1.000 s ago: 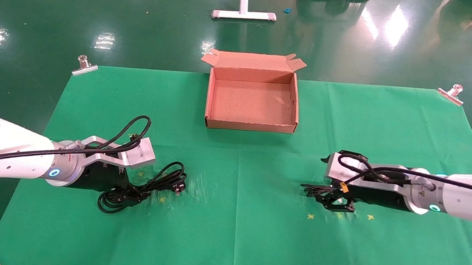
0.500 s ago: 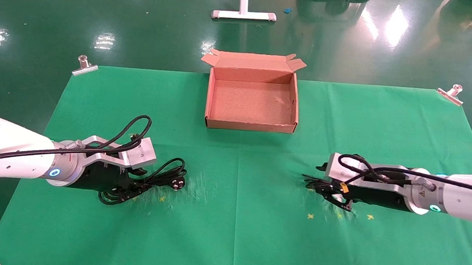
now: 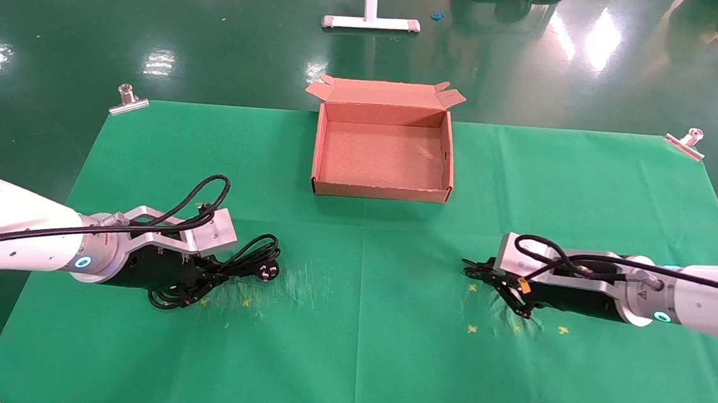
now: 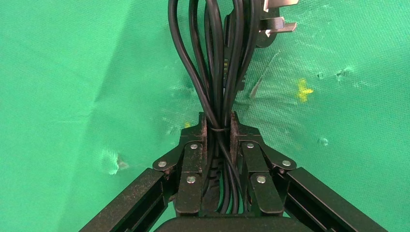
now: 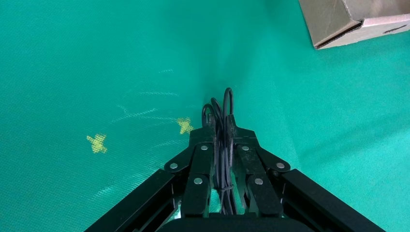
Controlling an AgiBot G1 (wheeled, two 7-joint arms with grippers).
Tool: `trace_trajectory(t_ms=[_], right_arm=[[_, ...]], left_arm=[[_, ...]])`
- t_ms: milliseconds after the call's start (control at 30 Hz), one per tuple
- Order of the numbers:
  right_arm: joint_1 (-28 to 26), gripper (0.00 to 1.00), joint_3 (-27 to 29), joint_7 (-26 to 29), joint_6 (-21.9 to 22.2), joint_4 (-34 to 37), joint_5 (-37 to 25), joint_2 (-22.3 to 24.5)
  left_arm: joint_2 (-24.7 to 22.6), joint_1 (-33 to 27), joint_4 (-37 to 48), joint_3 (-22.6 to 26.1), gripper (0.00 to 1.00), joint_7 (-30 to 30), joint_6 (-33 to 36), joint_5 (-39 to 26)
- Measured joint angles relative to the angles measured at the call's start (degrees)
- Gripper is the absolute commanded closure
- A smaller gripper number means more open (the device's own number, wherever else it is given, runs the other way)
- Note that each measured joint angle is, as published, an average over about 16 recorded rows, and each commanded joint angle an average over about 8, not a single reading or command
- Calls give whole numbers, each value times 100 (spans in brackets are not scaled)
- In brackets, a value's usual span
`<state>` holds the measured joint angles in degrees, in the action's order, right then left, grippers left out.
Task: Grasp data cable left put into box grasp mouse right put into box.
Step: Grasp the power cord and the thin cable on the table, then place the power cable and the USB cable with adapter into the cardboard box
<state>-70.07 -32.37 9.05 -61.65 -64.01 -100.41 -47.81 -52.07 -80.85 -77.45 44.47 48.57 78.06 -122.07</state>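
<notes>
One brown cardboard box [image 3: 383, 156] at the green mat's [image 3: 355, 353] far edge. Left gripper [image 4: 218, 133] clamps one thick black coiled data cable [image 4: 217, 58]. Right gripper [image 5: 222, 135] pinches thin black cord [image 5: 221, 145]; mouse body hidden.

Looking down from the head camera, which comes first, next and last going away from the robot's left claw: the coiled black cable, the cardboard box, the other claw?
1. The data cable, clamped in the left gripper itself, front left of the cloth.
2. The box, at the middle back.
3. The right gripper, far across on the right side.
</notes>
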Motion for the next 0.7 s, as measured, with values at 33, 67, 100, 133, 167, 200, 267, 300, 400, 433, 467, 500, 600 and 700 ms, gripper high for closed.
trace_trajectory(t_ms=[33, 67, 100, 133, 167, 200, 267, 300, 400, 433, 467, 500, 600, 700], right_arm=[[0, 100, 0, 0, 0, 0, 0, 0], [0, 100, 0, 0, 0, 0, 0, 0], [0, 100, 0, 0, 0, -1, 1, 1], [-2, 100, 2, 0, 1, 0, 1, 2], [-7, 100, 6, 2, 3, 1, 3, 4], [-16, 100, 11, 3, 5, 5, 5, 8], [-49, 100, 28, 7, 17, 21, 8, 17], [-72, 100, 40, 11, 26, 34, 8, 21], [-174, 100, 84, 32, 63, 93, 10, 27], [-219, 100, 102, 41, 78, 120, 10, 27], [-270, 100, 123, 50, 97, 151, 11, 26], [-327, 100, 146, 59, 117, 183, 12, 26], [-534, 100, 225, 92, 184, 297, 14, 21], [-778, 100, 314, 123, 248, 418, 25, 20]], left_arm=[[0, -2, 4, -1, 100, -1, -1, 0], [0, -7, 9, -4, 100, -2, -3, 0], [1, -13, 15, -7, 100, -4, -4, 2], [4, -24, 20, -14, 100, -7, -6, 8], [10, -42, 24, -26, 100, -11, -5, 20], [19, -67, 27, -41, 100, -18, -2, 35], [37, -140, 30, -80, 100, -34, 8, 75], [43, -187, 31, -103, 100, -43, 15, 99], [36, -364, 38, -177, 100, -76, 35, 178], [22, -432, 43, -203, 100, -89, 36, 202], [-1, -503, 51, -227, 100, -104, 28, 221], [-34, -575, 63, -250, 100, -122, 13, 236], [-202, -795, 139, -288, 100, -208, -91, 222], [-510, -995, 344, -275, 100, -349, -316, 128]])
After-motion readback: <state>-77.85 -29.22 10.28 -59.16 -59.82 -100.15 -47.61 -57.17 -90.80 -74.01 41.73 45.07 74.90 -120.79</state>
